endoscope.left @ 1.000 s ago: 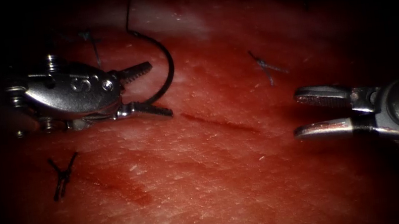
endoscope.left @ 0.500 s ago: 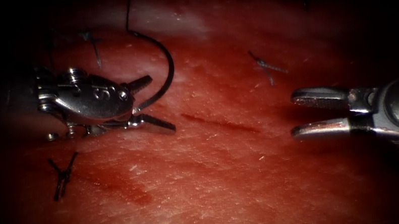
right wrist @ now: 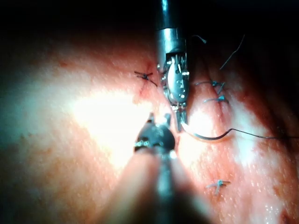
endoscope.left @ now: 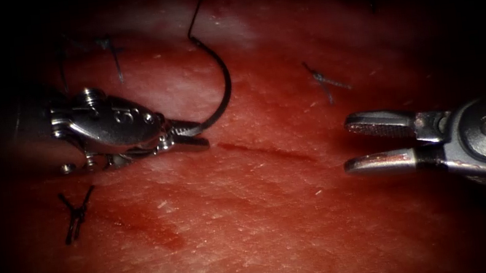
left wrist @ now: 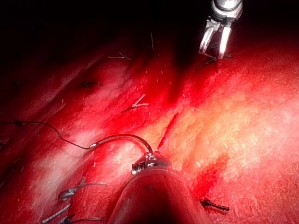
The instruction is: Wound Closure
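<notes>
Endoscope view: the left tool is seen with jaws closed on the needle, gripped near one end of its curve. From the jaws the needle arcs up and away to the tool's far side, over the tissue; it looks to be free of the tissue, though the gripped end is hidden by the jaws. Thread is led up from the needle's far end into the dark. The cut is found just past the left tool's tip, running toward the right tool. The right tool's jaws are parted approx. halfway & nothing is held; it hangs well apart from the needle, on the right of the cut. Tied stitches are seen below the left tool and above, between the 2 tools.

Left wrist view: the needle is seen curving off from the left tool, w/ thread trailing beyond it across the tissue. The cut lies just ahead of the tip. The right tool is seen far ahead, jaws apart, empty.

Right wrist view: the left tool is seen opposite, needle clamped at its tip, thread running off sideways. The right tool is seen near that tip, not touching the needle.
</notes>
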`<move>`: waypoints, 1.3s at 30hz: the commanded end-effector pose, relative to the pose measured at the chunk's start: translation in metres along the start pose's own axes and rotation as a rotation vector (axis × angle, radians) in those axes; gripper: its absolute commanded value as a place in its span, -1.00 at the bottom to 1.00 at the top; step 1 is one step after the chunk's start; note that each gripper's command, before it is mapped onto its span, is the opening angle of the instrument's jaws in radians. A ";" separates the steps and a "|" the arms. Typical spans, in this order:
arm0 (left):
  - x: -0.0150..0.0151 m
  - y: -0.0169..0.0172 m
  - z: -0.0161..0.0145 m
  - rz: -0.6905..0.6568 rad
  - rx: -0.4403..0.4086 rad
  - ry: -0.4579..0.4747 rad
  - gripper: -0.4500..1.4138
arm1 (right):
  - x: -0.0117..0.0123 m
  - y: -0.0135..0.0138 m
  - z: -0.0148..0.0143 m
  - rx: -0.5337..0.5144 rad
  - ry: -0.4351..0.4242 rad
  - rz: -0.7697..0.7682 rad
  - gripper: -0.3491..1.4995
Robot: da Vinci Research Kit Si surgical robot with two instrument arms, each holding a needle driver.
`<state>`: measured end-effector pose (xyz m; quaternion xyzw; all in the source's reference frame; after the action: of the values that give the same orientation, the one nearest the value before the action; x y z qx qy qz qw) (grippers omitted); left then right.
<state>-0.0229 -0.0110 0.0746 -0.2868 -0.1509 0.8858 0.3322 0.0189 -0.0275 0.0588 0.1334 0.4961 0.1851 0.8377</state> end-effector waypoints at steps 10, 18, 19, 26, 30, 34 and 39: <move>0.0051 0.0029 -0.0033 0.292 0.185 0.023 -1.00 | -0.0008 0.0011 0.0006 -0.039 0.054 0.334 -0.37; 0.0066 0.0061 -0.0023 0.617 0.326 0.111 -1.00 | -0.0011 0.0030 0.0007 -0.063 0.097 0.606 0.52; 0.0065 0.0064 -0.0020 0.647 0.347 0.119 -1.00 | -0.0012 0.0031 0.0008 -0.063 0.096 0.628 0.61; 0.0068 0.0071 -0.0015 0.741 0.452 0.182 -1.00 | 0.0003 0.0067 0.0013 -0.166 0.063 0.682 0.58; 0.0065 0.0079 -0.0019 0.776 0.505 0.187 -1.00 | 0.0010 0.0086 0.0018 -0.280 0.018 0.692 0.45; 0.0066 0.0085 -0.0019 0.793 0.542 0.160 -1.00 | 0.0017 0.0087 0.0033 -0.380 -0.077 0.663 0.54; 0.0069 0.0087 -0.0016 0.810 0.548 0.155 -1.00 | 0.0023 0.0085 0.0046 -0.408 -0.092 0.653 0.61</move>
<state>-0.0299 -0.0126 0.0660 -0.2880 0.2373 0.9271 0.0350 0.0218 -0.0190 0.0624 0.1227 0.3398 0.5301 0.7671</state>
